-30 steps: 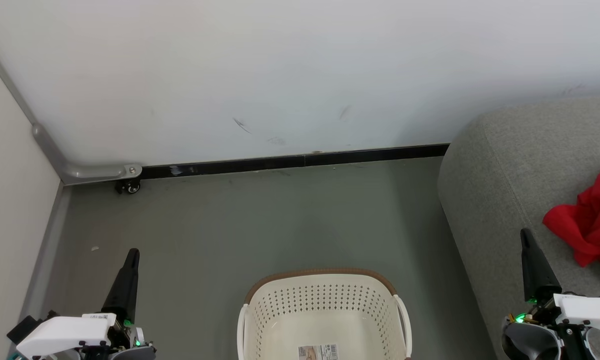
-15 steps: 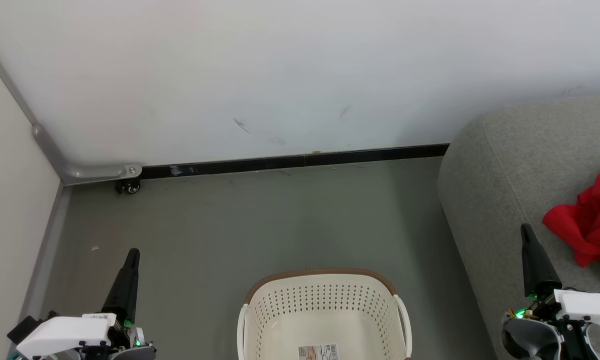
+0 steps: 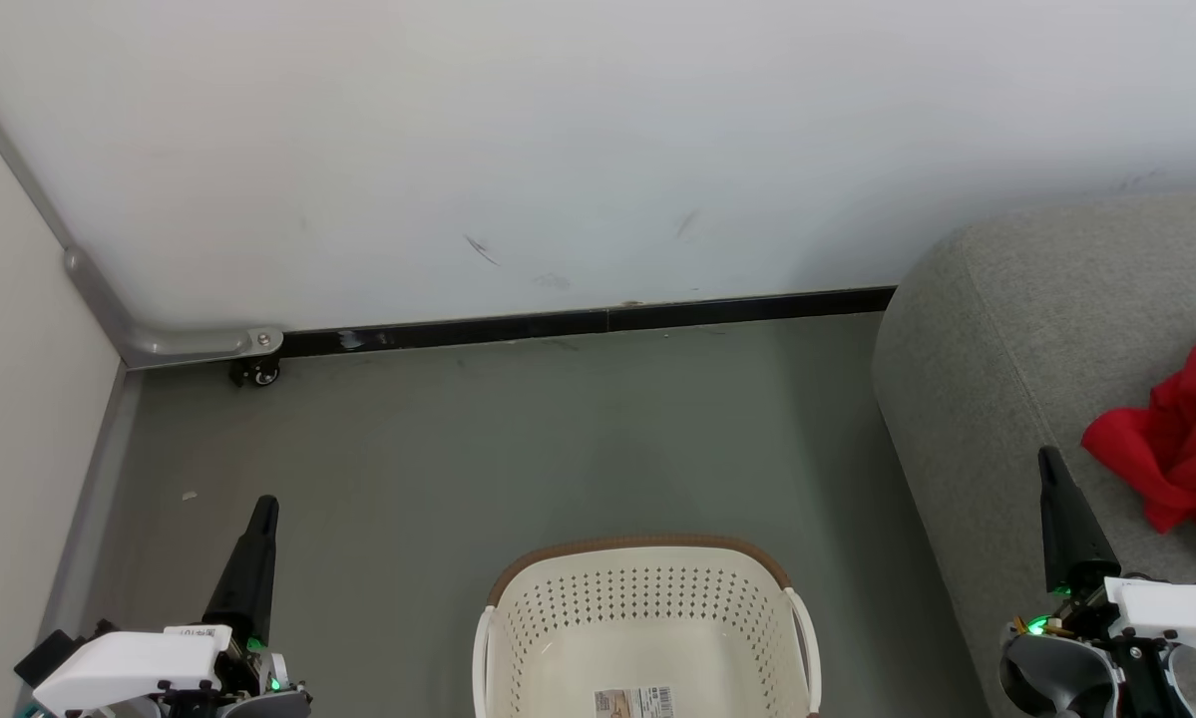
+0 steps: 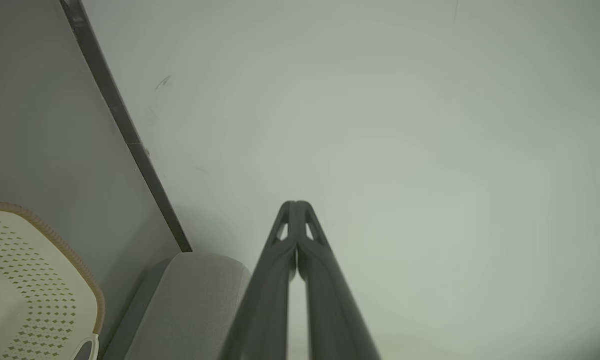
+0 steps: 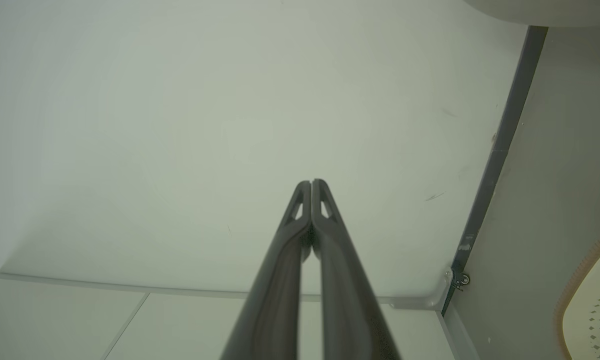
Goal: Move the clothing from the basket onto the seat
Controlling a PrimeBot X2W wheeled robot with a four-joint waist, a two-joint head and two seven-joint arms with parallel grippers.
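1. Grey floor meets a white wall along a black skirting strip; we see a small caster at the floor's far left corner.
2. The basket stands on the floor, well out from the skirting and beside the seat, its label sticker showing inside.
3. The clothing lies bunched on the seat, back from its rounded left edge, apart from the basket.
4. Our left gripper hovers over the floor left of the basket, fingers pressed together on nothing.
5. Our right gripper shows over the seat's left edge, near the clothing but not touching it, fingers closed and holding nothing.
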